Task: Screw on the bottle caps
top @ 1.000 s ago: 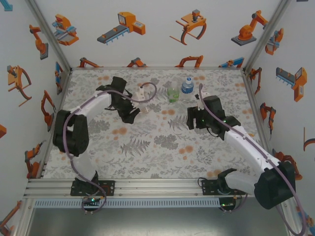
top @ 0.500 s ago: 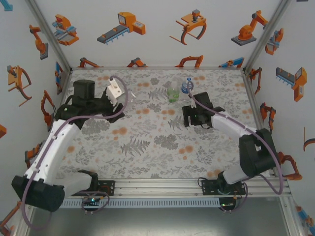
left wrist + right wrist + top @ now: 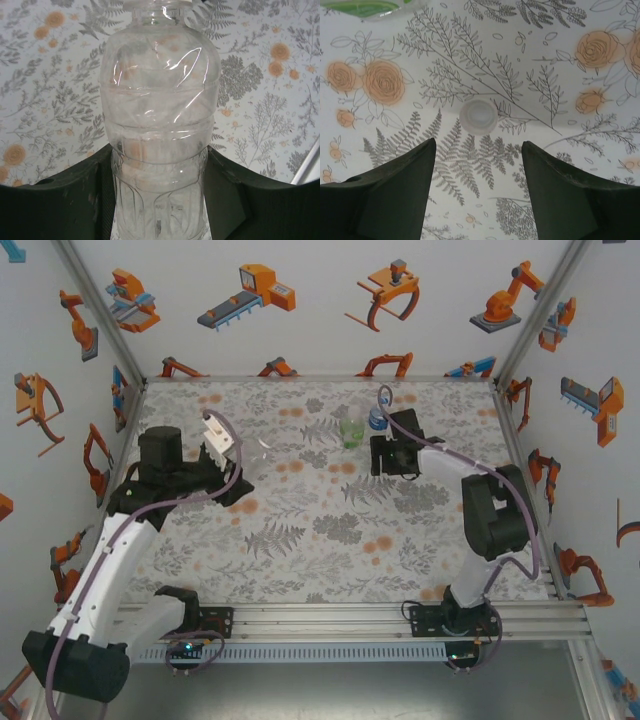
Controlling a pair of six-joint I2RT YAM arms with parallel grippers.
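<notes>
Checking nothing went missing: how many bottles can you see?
3. The clear bottle is gripped in the left end effector; the green-label bottle and the blue-label bottle stand side by side at the far middle of the table.

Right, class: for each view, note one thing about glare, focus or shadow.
Left wrist: white glare streaks cross the shoulder of the clear bottle; the cloth behind is sharp. Right wrist: the white cap looks slightly soft, the green bottle at the top edge is blurred. Top external: even light, faint shadows.
</notes>
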